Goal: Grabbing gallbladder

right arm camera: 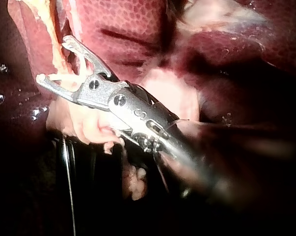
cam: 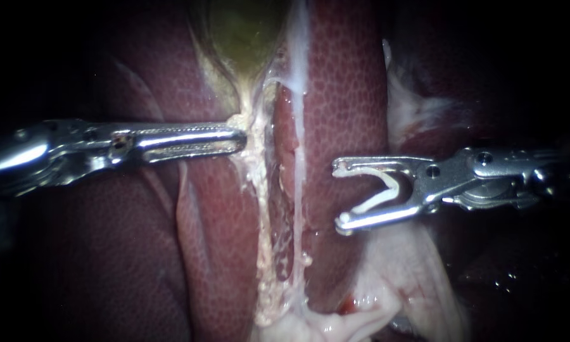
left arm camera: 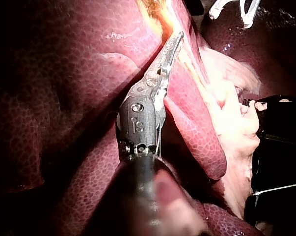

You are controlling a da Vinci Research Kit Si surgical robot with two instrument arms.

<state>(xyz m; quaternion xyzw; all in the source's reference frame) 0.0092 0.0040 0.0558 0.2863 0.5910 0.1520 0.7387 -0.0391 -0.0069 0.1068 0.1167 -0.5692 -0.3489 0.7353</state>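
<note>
The light comes from the endoscope's end: the dark red mottled liver (cam: 345, 82) is bright in the middle and fades to black at every edge. Hard glare streaks my steel left instrument (cam: 240, 137), its jaws together, and the wet whitish strand of tissue (cam: 299, 76). The white V-shaped clip (cam: 375, 199) held in my right instrument (cam: 339, 195) glows pale. Both wrist views are harsher and deeply shadowed.

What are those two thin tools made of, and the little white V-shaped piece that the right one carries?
Left instrument: seemingly polished metal, probably steel, since it is silvery with bright glints.
Right instrument: apparently the same metal, grey-silver and shiny, with small round pins showing.
Clip: likely plastic, being dull white with no metallic shine, though the look alone cannot settle it.
</note>
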